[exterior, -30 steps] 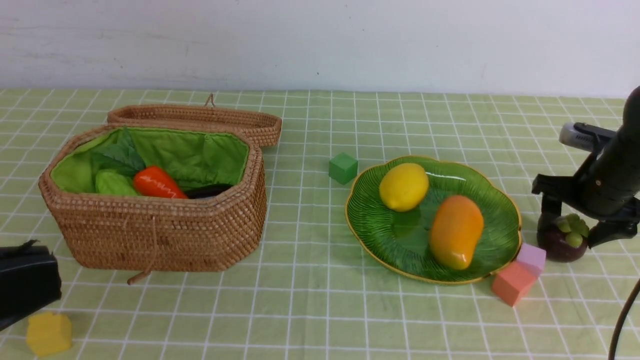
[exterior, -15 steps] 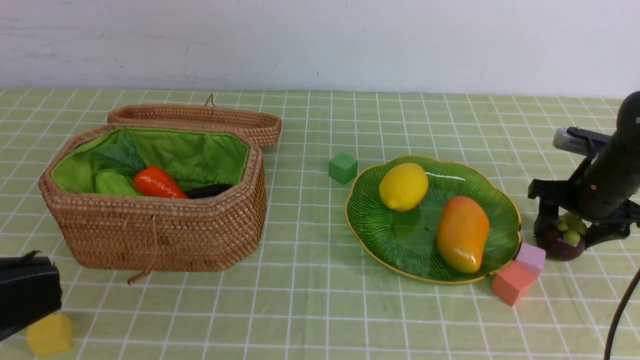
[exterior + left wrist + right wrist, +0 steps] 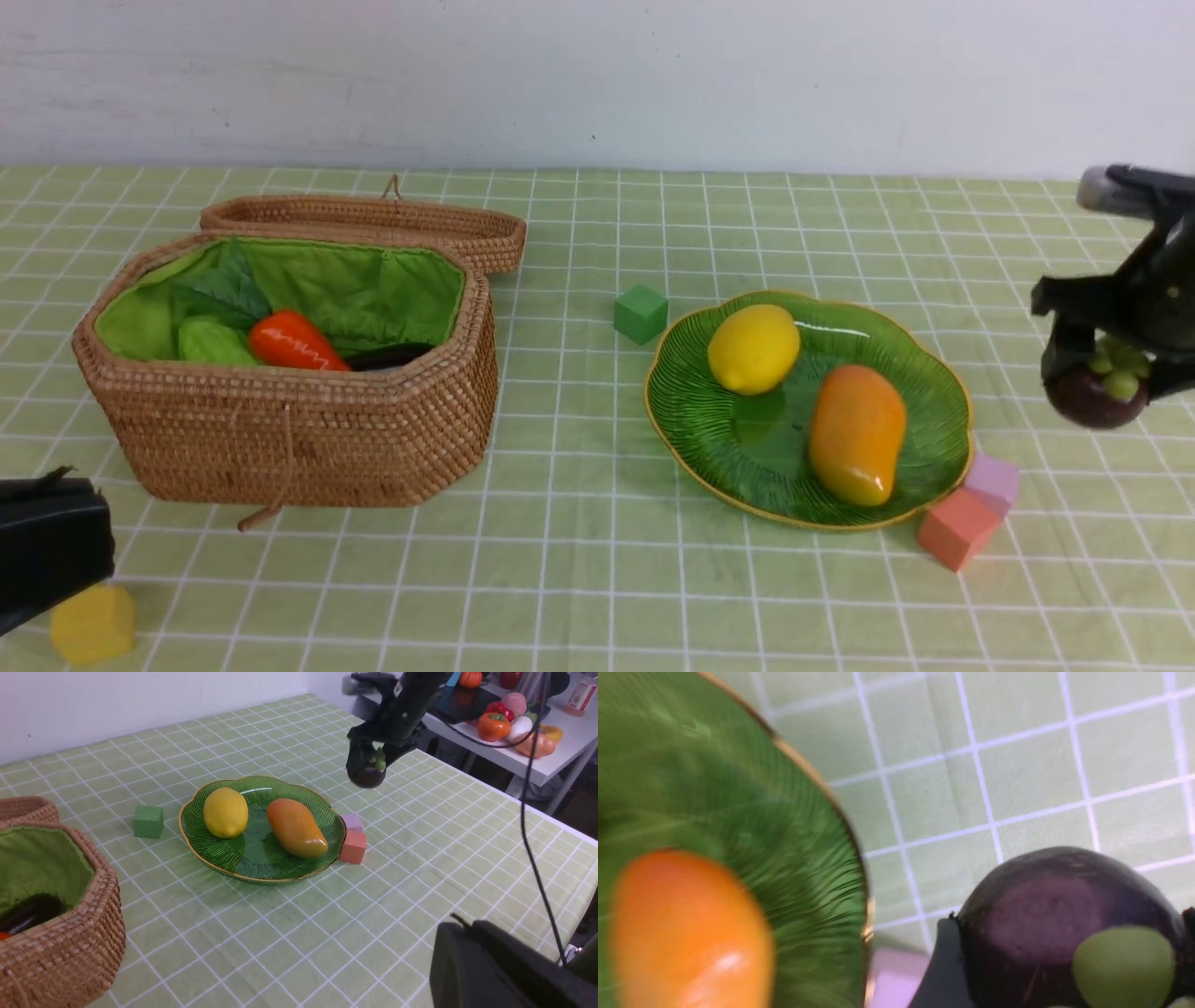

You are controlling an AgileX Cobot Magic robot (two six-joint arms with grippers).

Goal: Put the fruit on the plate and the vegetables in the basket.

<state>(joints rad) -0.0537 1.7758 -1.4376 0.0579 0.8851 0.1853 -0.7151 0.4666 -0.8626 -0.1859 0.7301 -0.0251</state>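
One fruit remains off the plate (image 3: pixel 948 392): the mangosteen (image 3: pixel 1094 399), clamped between the fingers of my right gripper (image 3: pixel 1106 373) and hanging clear of the tablecloth (image 3: pixel 579 560). My left gripper (image 3: pixel 47 546) sits shut and idle near the basket's (image 3: pixel 299 439) front corner, far from this job, so the right arm is the one to finish it.

From my fingers the plate lies to the left, toward the middle of the table, with its gold rim between us. The mangosteen is round, green cap up under my palm, so no axis matters. The mango (image 3: pixel 856 434) lies lengthwise along the plate's near right side and the lemon (image 3: pixel 753 348) sits at the back left. I judge the bare glass at the front left, beyond the mango, the best landing spot. Pink cube (image 3: pixel 993 482) and salmon cube (image 3: pixel 957 527) crowd the rim's near right edge, so I should cross above them and over the rim before lowering.
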